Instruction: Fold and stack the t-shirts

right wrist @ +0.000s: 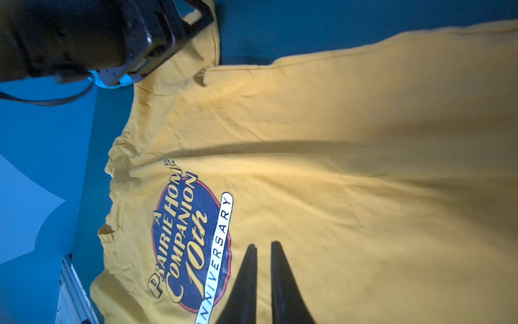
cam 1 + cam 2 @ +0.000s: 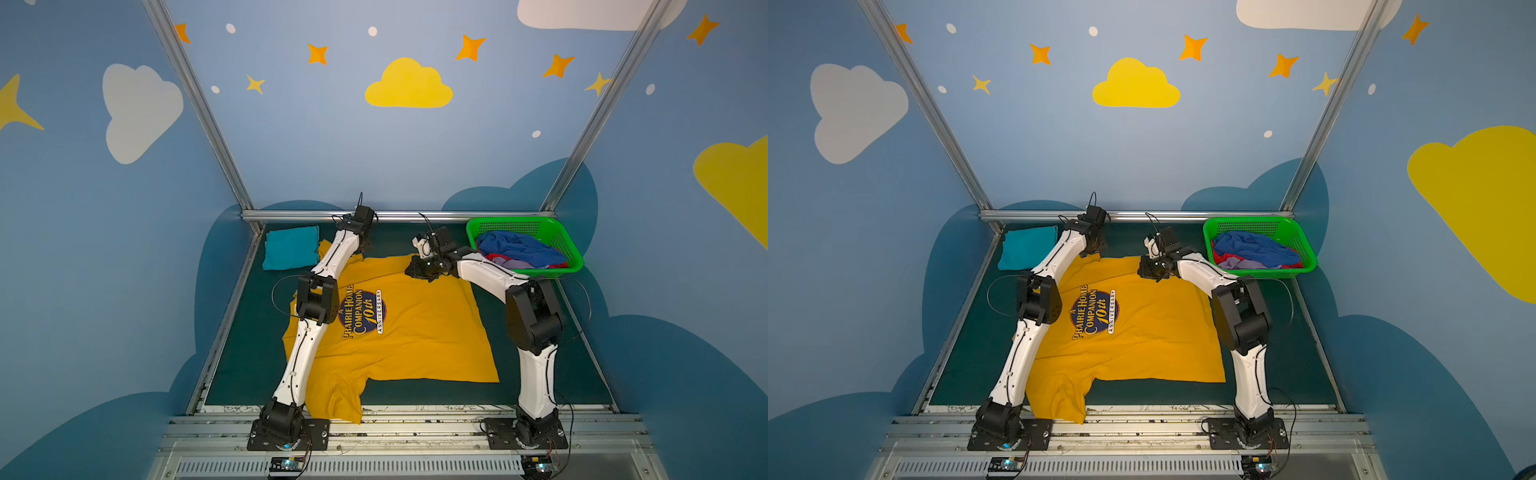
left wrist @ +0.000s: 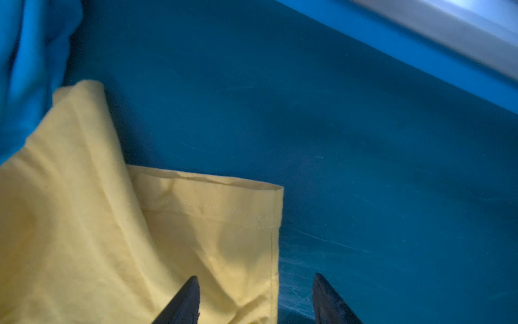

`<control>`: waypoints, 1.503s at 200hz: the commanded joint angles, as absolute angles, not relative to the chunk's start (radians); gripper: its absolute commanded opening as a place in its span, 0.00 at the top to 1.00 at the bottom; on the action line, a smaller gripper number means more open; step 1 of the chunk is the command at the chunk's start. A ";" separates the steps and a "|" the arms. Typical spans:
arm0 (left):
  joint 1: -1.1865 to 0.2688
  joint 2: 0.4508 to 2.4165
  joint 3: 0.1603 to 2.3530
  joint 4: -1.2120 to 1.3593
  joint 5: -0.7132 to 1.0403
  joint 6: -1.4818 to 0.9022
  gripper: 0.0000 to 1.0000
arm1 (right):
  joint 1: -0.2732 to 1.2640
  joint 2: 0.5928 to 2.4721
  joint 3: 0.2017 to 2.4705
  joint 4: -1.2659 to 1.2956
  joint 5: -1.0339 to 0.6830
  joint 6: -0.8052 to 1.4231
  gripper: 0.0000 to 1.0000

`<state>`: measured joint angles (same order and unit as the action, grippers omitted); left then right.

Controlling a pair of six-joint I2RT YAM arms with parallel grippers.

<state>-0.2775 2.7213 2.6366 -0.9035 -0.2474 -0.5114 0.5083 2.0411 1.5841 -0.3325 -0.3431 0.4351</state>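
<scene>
- Yellow t-shirt (image 2: pixel 407 332) (image 2: pixel 1142 332), both top views: spread front-up on dark mat (image 2: pixel 249 353), neck to the left, hem to the right. Body mostly smooth; near sleeve bunched, lapping onto front rail (image 2: pixel 415 419).
- Round navy print (image 2: pixel 361 311) reads "A Prairie Home Companion 10th Anniversary".
- Teal tee (image 2: pixel 291 247) folded at far-left corner, just beside the far sleeve. Green basket (image 2: pixel 540 272) far right w/ blue tee (image 2: pixel 515 247), red tee (image 2: pixel 559 264) & lavender tee (image 2: pixel 515 264) heaped inside.
- Left gripper (image 2: pixel 360 248) over far sleeve; right gripper (image 2: pixel 415 270) at shirt's far edge.
- Left wrist view: sleeve looks pale yellow, stitched hem, one raised fold. Left gripper (image 3: pixel 255 276) jaws spread wide, one finger over the sleeve, the other over bare mat; nothing pinched.
- Right wrist view: long crease across chest, neck area wrinkled, print (image 1: pixel 190 238) fully readable. Right gripper (image 1: pixel 264 244) jaws almost pressed together, thin slit only, no cloth between.
</scene>
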 commanded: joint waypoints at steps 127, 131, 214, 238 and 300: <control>-0.270 2.807 2.697 -0.889 -0.255 -0.479 0.94 | 0.488 1.890 1.518 -0.433 -0.295 0.475 0.87; -0.270 2.806 2.701 -0.890 -0.255 -0.481 0.96 | 0.487 1.887 1.516 -0.434 -0.292 0.476 0.87; -0.291 2.685 2.706 -0.762 -0.275 -0.423 0.86 | 0.486 1.884 1.493 -0.428 -0.290 0.484 0.88; -0.299 2.683 2.720 -0.716 -0.257 -0.398 0.77 | 0.486 1.884 1.490 -0.441 -0.285 0.479 0.89; -0.330 2.688 2.737 -0.675 -0.297 -0.301 0.18 | 0.486 1.866 1.461 -0.448 -0.279 0.480 0.89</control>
